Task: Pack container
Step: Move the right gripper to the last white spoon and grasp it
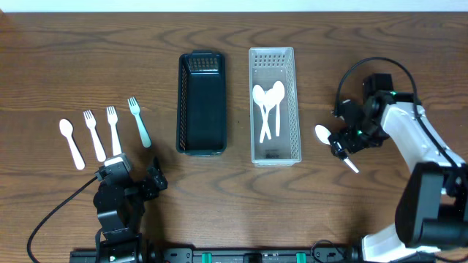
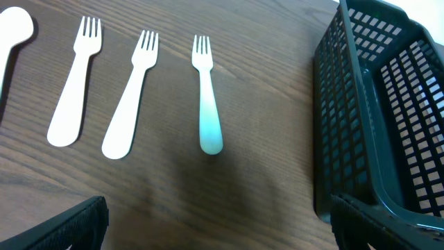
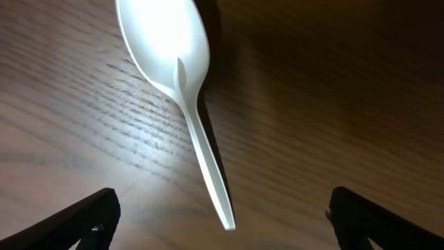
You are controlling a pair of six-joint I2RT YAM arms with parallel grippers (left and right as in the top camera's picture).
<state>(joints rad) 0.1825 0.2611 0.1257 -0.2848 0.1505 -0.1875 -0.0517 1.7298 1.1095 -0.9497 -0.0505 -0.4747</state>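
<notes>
Hovering at right of the overhead frame with the right claw spread wide and empty over the loose spoon, flat on the desk just right of the clear bin. Likely about to pick it up.

Lower straight down with the thin handle centred between the fingers, well short of the bowl. Close across the handle's width, not along it. Touch down lightly on the wood to guard against skating or slipping. Lift level, carry left, and release low over the spoons already lying in the clear bin.

Nothing to do yet with the left claw, likewise open and empty at lower left, below the forks and a second spoon. Leave the black bin, empty so far, presumably for the forks.
</notes>
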